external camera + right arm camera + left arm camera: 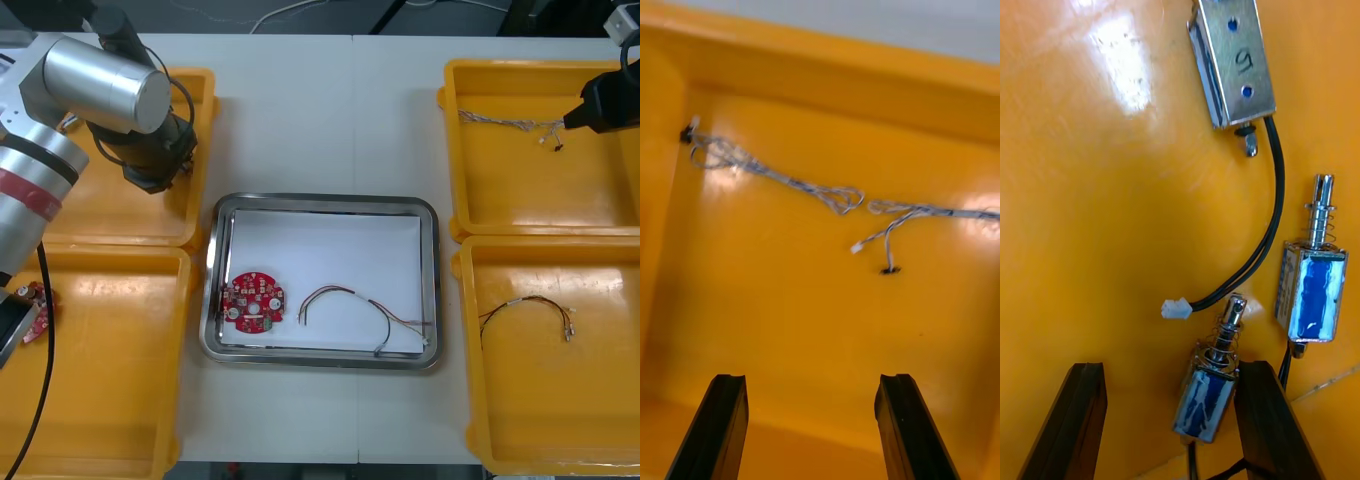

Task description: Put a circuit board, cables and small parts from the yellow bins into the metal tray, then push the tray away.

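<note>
My left gripper hangs open over the floor of the far-left yellow bin. A small metal part with a blue body and a spring lies between the fingers, close to one of them. A second such part and a bare metal one with a black wire lie beyond. My right gripper is open above the far-right yellow bin, short of a twisted blue and white cable. The metal tray, white inside, holds a round red circuit board and a red and yellow cable.
Another cable lies in the near-right yellow bin. A red circuit board sits at the left edge of the near-left bin. My left arm covers much of the far-left bin.
</note>
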